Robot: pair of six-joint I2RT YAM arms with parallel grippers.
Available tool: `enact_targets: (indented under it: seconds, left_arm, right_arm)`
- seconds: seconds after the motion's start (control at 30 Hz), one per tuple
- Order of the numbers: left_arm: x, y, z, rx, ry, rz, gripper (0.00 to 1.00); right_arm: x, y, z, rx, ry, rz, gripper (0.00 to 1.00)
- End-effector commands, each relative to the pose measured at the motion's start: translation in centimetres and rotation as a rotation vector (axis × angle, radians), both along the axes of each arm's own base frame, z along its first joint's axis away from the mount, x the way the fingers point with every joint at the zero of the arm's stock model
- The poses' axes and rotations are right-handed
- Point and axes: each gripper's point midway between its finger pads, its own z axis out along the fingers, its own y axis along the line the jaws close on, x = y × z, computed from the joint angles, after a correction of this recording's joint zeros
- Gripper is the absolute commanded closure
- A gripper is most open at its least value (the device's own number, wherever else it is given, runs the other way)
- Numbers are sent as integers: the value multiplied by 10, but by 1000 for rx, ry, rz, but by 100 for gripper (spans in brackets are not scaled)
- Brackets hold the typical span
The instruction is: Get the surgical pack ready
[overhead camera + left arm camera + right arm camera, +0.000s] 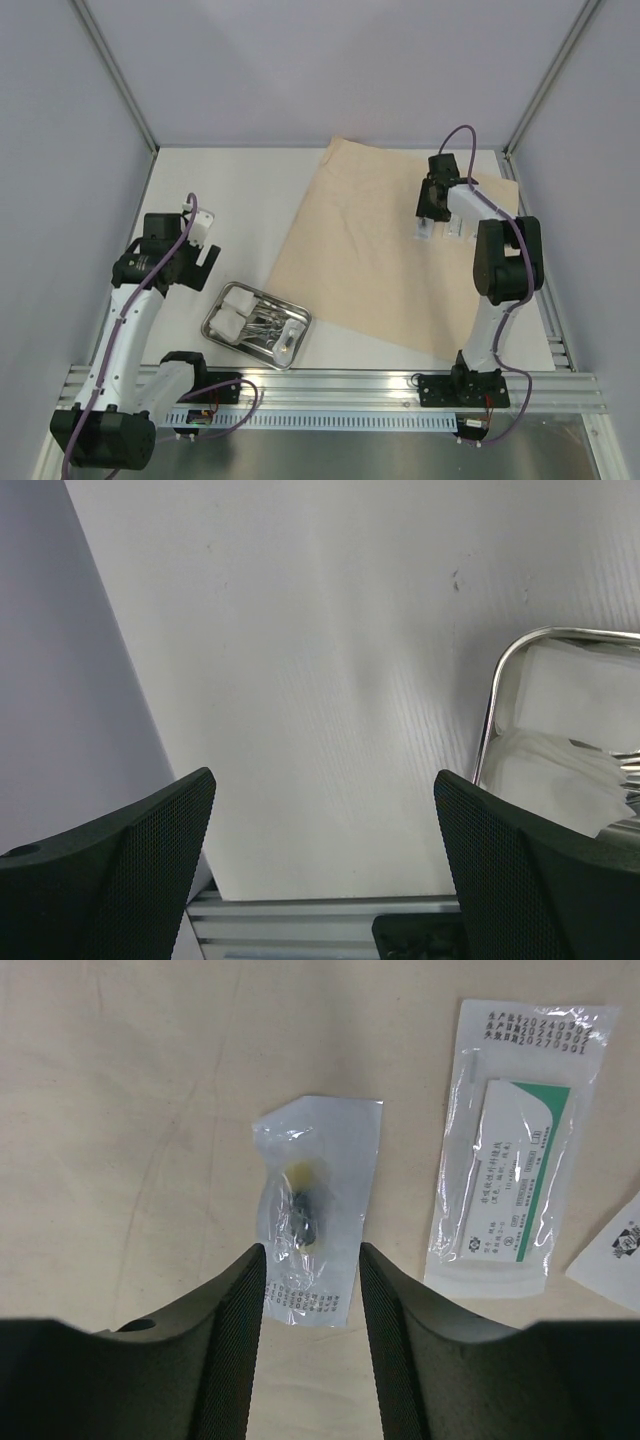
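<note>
One packet, probably light, limp and slippery, lies between the parted right jaws; its edge suits pinching. Left jaws gape empty.

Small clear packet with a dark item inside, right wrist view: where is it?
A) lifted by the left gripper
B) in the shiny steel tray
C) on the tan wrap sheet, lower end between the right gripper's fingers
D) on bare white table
C: the small clear packet lies flat on the tan crepe-like wrap sheet, and its lower end sits between the parted fingers of the right gripper.
</note>
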Motion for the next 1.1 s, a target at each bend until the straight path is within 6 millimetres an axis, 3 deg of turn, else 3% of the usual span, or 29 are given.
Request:
enact_targets:
  seconds: [0.0,0.17,0.37,0.5,0.6,0.63,0.7,0.83,0.87,0.97,1.0,1.07]
  left_arm:
    - [8,3,11,6,-32,18,0]
    - [11,3,8,7,-21,15,0]
    - [12,3,8,9,-22,14,0]
    - [11,3,8,9,-22,14,0]
    - [11,4,8,12,-25,14,0]
    - [11,4,8,13,-25,15,0]
    - [11,4,8,12,-27,16,0]
    - [10,3,10,9,-31,14,0]
    - [10,3,10,7,-33,12,0]
    - [9,2,11,4,-39,11,0]
    - [9,2,11,3,-37,12,0]
    - [8,2,12,2,-40,11,0]
  right_arm:
    - [10,-4,2,1,12,-31,55]
    - [15,-14,-20,-42,63,-43,55]
    - [17,-9,-40,-22,113,-18,60]
    - [16,-4,-45,-1,137,12,69]
    - [15,0,-44,16,140,33,82]
    - [14,1,-41,20,135,37,91]
    - [11,1,-37,16,133,42,96]
    - [8,5,-1,-8,59,105,99]
    - [9,10,24,-11,3,141,100]
    - [-3,51,55,-5,-92,377,100]
    - [-12,83,83,8,-168,512,100]
    - [-29,115,102,-59,-248,732,100]
